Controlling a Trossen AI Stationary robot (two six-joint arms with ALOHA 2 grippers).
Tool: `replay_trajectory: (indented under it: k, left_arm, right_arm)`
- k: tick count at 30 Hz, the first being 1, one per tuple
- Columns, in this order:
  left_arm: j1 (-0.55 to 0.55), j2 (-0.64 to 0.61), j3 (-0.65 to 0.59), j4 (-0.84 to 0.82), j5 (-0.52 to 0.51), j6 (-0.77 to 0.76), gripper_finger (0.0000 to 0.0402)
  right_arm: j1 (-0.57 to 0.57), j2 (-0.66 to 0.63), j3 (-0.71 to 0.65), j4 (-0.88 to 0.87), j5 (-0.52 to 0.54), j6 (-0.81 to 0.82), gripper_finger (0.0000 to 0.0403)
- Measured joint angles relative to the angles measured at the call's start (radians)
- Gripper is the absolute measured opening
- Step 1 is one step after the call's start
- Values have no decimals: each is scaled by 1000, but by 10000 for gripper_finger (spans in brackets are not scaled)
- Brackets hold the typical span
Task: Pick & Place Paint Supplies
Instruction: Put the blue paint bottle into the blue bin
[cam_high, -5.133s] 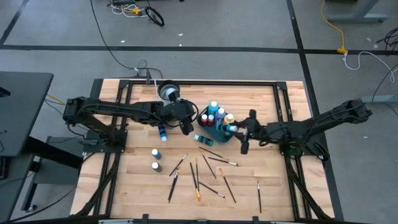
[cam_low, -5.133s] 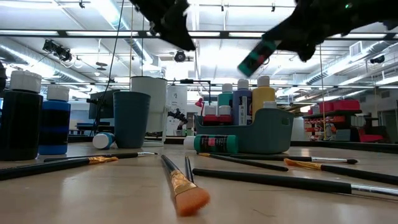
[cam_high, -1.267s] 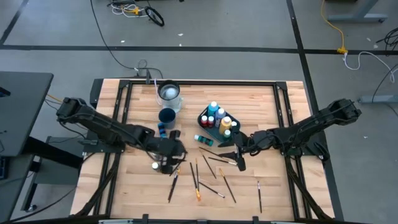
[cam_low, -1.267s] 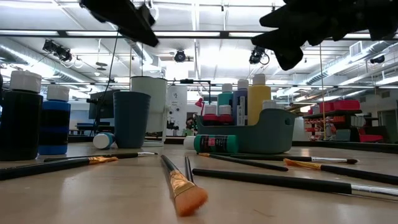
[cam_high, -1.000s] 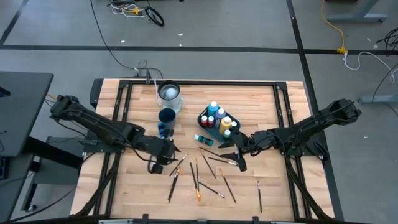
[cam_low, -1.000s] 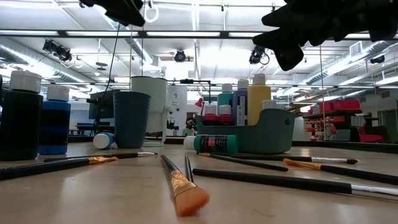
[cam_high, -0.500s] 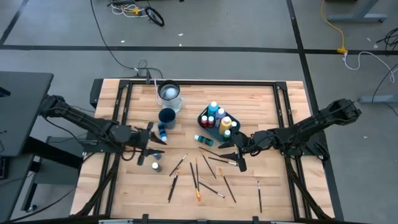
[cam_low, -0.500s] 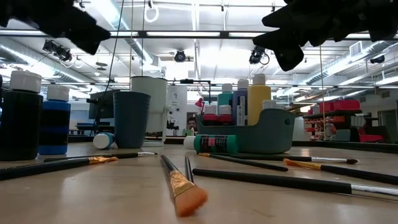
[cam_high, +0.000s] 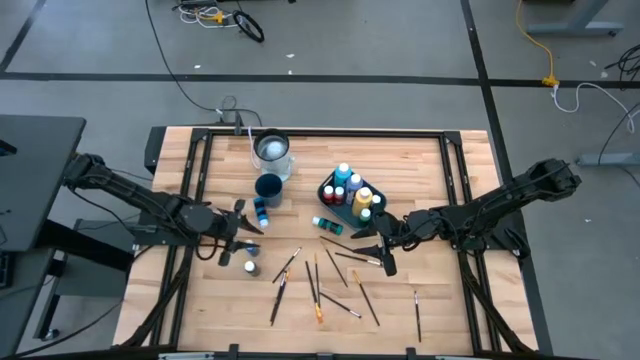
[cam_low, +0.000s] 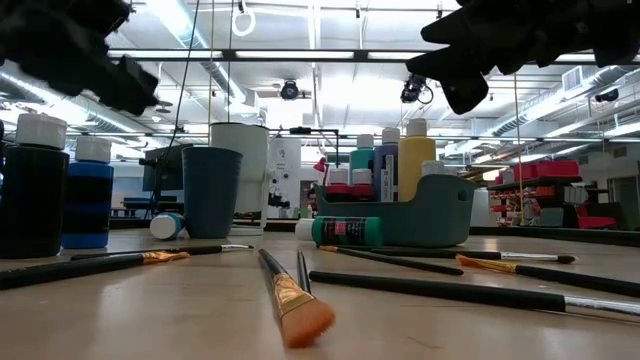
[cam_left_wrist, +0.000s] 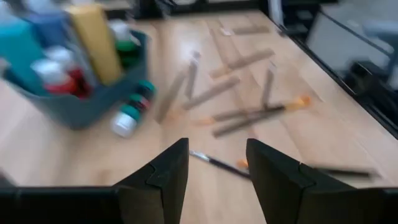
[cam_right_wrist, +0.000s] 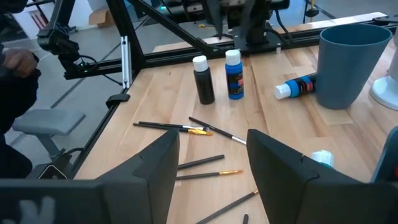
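Note:
Several paint bottles stand in the teal tray (cam_high: 349, 203). A teal bottle (cam_high: 328, 224) lies on its side beside the tray. Two capped bottles (cam_high: 250, 256) stand near the table's left, a black one (cam_right_wrist: 203, 80) and a blue one (cam_right_wrist: 234, 74). Another blue bottle (cam_high: 260, 210) lies by the dark blue cup (cam_high: 268, 187). Several brushes (cam_high: 318, 276) lie scattered on the table. My left gripper (cam_high: 248, 222) hangs open above the table's left side, just beyond the two standing bottles. My right gripper (cam_high: 383, 252) hangs open above the brushes, on the near side of the tray.
A white container (cam_high: 272, 150) stands at the far side behind the blue cup. Dark frame rails (cam_high: 320, 133) border the wooden table. A single brush (cam_high: 417, 314) lies apart at the near right. Bare wood shows along the near left and far right.
My left gripper has drawn back toward the table's left edge and sunk lower, away from the brushes, staying open with nothing between its fingers. My right gripper has set a green bottle into the tray; no other bottle or brush has moved.

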Motion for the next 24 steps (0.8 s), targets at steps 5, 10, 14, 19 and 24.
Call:
replay_trajectory:
  k: [5,10,14,19,24]
  left_arm:
    - [0,26,-1,-49,71,-15,171]
    - [0,40,-1,-132,44,5,171]
    - [0,40,-1,-181,3,7,171]
    - [0,40,-1,-221,3,-14,171]
    - [0,39,1,-267,-15,-55,170]
  right_arm:
    - [0,0,0,11,1,0,190]
    - [1,0,0,46,1,8,190]
    - [1,0,0,74,1,2,190]
    - [1,0,0,93,1,1,190]
    - [1,0,0,110,1,0,190]
